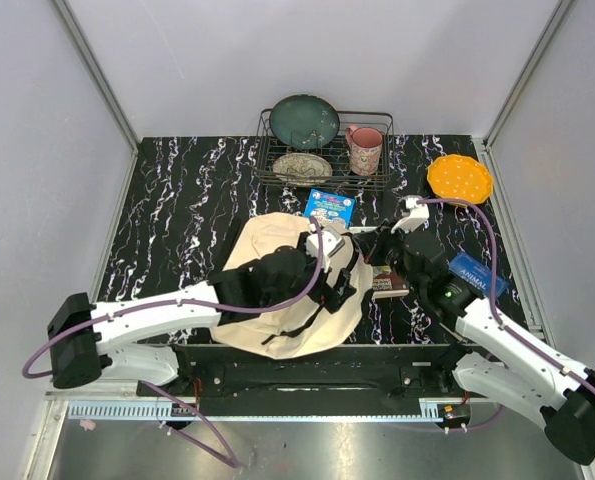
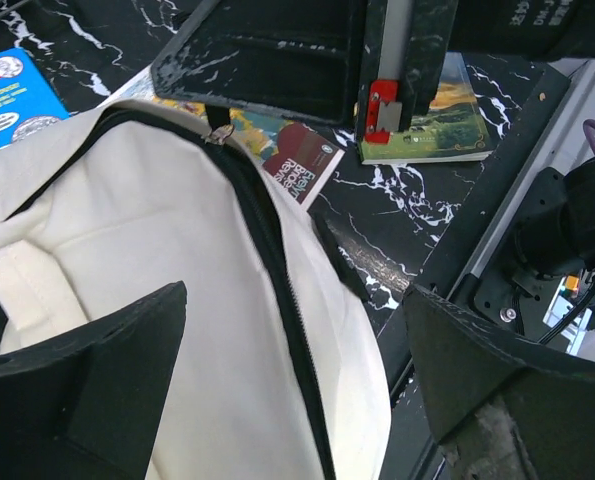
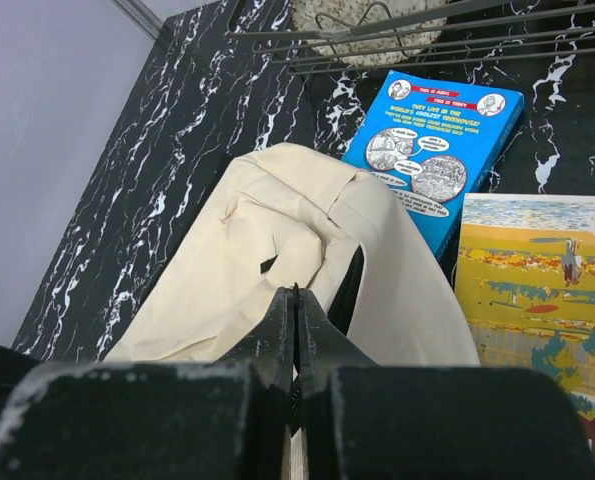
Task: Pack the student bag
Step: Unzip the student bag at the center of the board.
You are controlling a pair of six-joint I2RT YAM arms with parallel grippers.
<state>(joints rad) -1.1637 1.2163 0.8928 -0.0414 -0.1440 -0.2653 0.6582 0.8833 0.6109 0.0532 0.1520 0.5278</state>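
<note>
The student bag (image 1: 277, 290) is a cream canvas backpack lying at the near middle of the table, with its black zipper (image 2: 277, 260) running along the top. My left gripper (image 2: 295, 300) hovers open just above the bag's right side, one finger on each side of the zipper line; it also shows in the top view (image 1: 334, 272). My right gripper (image 3: 297, 297) is shut on the bag's black zipper edge at its right rim, also seen in the top view (image 1: 369, 245). The bag also shows in the right wrist view (image 3: 267, 250).
A blue book (image 1: 329, 207) lies behind the bag. A yellow painted book (image 3: 542, 290) and a dark red book (image 2: 302, 165) lie right of it. Another blue book (image 1: 477, 275) lies at the right. A wire dish rack (image 1: 372, 180) with plates and a mug, and an orange plate (image 1: 459, 178), stand at the back.
</note>
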